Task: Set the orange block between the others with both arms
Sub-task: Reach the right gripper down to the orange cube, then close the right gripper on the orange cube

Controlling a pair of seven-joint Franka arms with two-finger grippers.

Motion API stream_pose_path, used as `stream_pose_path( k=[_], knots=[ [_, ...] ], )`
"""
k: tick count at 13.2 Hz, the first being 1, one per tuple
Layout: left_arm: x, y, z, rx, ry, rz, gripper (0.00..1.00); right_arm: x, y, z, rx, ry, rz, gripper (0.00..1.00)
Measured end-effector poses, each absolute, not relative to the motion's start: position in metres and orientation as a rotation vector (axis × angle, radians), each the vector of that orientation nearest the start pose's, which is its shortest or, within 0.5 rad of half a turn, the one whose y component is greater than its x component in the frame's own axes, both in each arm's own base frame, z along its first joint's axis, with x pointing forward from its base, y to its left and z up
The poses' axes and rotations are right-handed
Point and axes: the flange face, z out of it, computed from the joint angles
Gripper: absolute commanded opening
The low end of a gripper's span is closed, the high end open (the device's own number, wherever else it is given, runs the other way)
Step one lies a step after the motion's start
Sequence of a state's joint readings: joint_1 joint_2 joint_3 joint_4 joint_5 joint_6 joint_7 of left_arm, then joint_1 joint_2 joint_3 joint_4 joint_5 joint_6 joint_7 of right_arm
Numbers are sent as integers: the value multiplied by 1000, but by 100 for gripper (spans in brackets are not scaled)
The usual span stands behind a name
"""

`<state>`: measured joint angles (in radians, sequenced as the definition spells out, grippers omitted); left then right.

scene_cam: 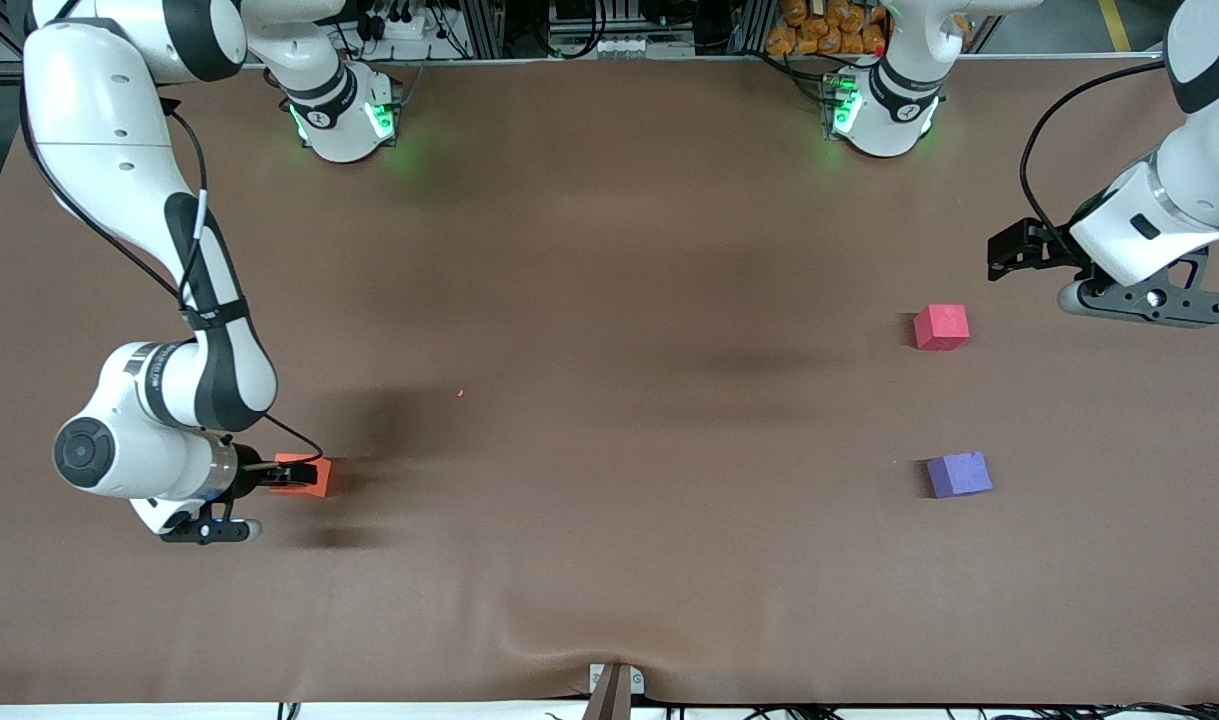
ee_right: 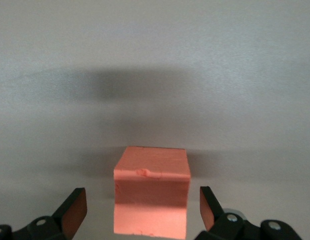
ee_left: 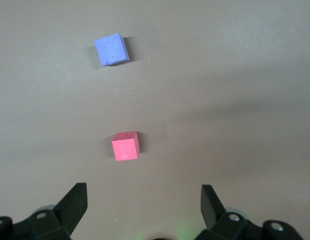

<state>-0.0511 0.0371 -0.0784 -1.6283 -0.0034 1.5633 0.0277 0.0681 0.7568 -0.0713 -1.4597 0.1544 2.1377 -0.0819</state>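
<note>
Orange block [ee_right: 151, 195] sits between the right gripper's [ee_right: 142, 212] spread fingers, untouched.

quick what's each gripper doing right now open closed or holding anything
Left gripper: open, empty, high above the table.
Right gripper: open, fingers either side of the orange block, not gripping it.

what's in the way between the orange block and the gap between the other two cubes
Nothing visible. The orange block sits between the right tool's open fingers, and bare table runs to the gap between the red-pink cube and purple cube.
</note>
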Motion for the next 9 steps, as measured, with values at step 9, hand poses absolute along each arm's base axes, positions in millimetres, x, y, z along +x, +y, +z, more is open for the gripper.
stream_pose_path(
  k=[9],
  knots=[
    [556,-72,576,-3129,246,161,100,711,16,193,-3065,-7,108,63]
  ],
)
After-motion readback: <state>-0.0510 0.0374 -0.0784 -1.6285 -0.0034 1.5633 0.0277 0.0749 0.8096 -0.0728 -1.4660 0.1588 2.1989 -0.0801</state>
